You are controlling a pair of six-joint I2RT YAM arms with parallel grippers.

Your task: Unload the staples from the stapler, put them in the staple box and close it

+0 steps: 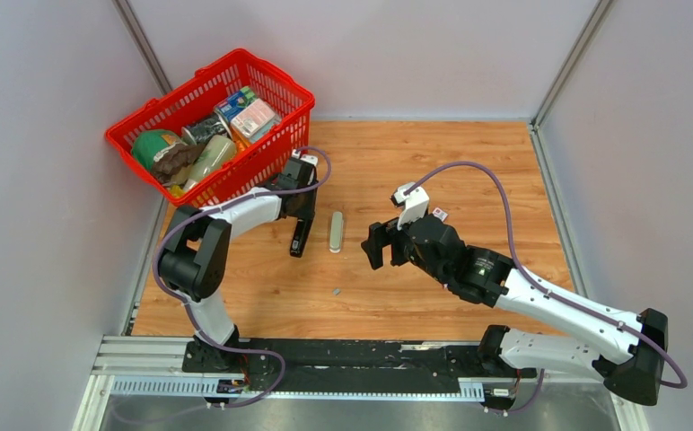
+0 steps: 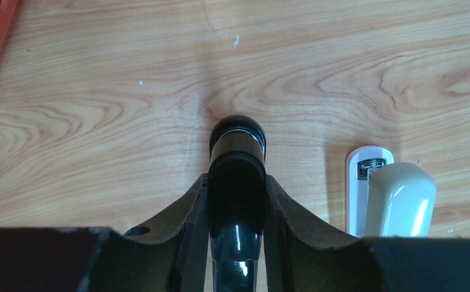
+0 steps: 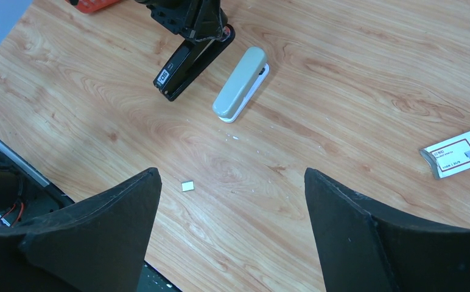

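Observation:
The black stapler (image 1: 301, 238) lies on the wooden table, its far end held between the fingers of my left gripper (image 1: 303, 214). In the left wrist view the gripper (image 2: 237, 182) is shut on the stapler (image 2: 237, 143), whose glossy black body runs down between the pads. The stapler also shows in the right wrist view (image 3: 187, 67). A small silvery piece of staples (image 1: 336, 291) lies alone on the table nearer the front, also in the right wrist view (image 3: 187, 186). My right gripper (image 1: 377, 246) hovers open and empty to the right, its jaws wide apart (image 3: 229, 176).
A second stapler, pale grey-green, lies just right of the black one. A white-and-red printed box (image 1: 438, 215) (image 3: 458, 152) lies behind my right gripper. A red basket (image 1: 267, 72) of groceries stands at the back left.

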